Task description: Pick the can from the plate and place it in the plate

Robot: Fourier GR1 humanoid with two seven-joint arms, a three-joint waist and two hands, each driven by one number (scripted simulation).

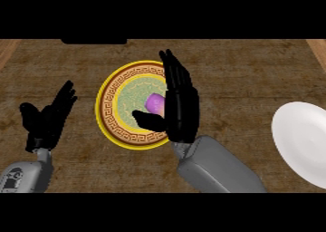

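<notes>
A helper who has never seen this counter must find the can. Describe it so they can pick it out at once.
Start at the brown counter and find the yellow-rimmed patterned plate left of the middle. The can sits on it, a small purple thing beside the right hand, whose straight fingers stand along its right side. It is the only purple thing there; the other plate, at the right edge, is plain white.

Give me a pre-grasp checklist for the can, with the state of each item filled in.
1. Purple can on the patterned plate: ok.
2. Right hand beside the can, fingers straight, thumb below it: ok.
3. Fingers curled round the can: not ok, hand open.
4. White plate at the right free to receive: ok for the part in view.
5. Left hand open, away from the plates: ok.
6. Can upright: cannot tell.
</notes>
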